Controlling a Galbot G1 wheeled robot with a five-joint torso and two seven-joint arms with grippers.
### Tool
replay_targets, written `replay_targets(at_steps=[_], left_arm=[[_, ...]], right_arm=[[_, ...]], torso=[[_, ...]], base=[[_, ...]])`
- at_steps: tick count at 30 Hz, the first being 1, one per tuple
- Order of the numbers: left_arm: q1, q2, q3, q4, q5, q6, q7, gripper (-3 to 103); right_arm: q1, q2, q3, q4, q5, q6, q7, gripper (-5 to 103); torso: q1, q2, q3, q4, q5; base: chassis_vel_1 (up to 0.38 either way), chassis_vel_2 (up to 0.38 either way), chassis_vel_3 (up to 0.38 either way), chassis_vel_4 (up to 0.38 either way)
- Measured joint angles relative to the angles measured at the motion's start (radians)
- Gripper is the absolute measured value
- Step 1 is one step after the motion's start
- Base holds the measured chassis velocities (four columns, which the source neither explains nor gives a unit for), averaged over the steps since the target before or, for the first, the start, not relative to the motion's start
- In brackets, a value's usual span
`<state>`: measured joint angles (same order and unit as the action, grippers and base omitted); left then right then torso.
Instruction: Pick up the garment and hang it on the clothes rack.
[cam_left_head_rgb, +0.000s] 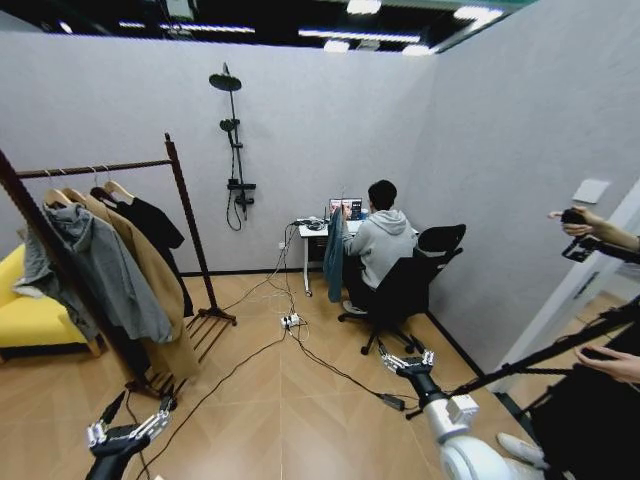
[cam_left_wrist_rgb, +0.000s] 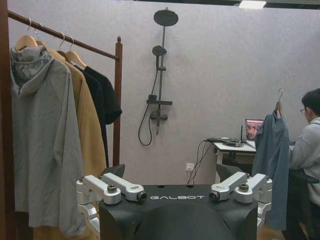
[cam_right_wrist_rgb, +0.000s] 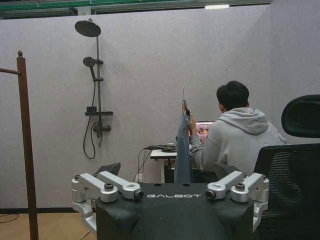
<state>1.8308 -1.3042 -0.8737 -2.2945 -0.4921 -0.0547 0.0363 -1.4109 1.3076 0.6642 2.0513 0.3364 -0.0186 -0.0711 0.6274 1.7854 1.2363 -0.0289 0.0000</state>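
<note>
While both arms wait low in front of the robot, the left gripper (cam_left_head_rgb: 128, 424) and right gripper (cam_left_head_rgb: 406, 361) hold nothing, fingers spread. Across the room, a seated person's hand holds up the garment (cam_left_head_rgb: 334, 255) beside a desk (cam_left_head_rgb: 313, 231), well apart from the clothes rack (cam_left_head_rgb: 190, 235).

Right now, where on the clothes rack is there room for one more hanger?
The clothes rack bar is bare near the far post, past the black jacket. The near stretch is crowded: grey hoodie, tan coat and black jacket hang close together. The garment still hangs by the desk; both grippers are open, empty.
</note>
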Motion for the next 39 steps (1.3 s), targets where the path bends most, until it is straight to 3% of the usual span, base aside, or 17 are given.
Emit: replay_targets(at_steps=[39], left_arm=[[0.000, 0.000, 0.000, 0.000, 0.000, 0.000, 0.000, 100]], right_arm=[[-0.005, -0.001, 0.013, 0.018, 0.002, 0.011, -0.004, 100]], torso=[[0.000, 0.000, 0.000, -0.0001, -0.0003]], base=[[-0.242, 0.241, 0.246, -0.243]])
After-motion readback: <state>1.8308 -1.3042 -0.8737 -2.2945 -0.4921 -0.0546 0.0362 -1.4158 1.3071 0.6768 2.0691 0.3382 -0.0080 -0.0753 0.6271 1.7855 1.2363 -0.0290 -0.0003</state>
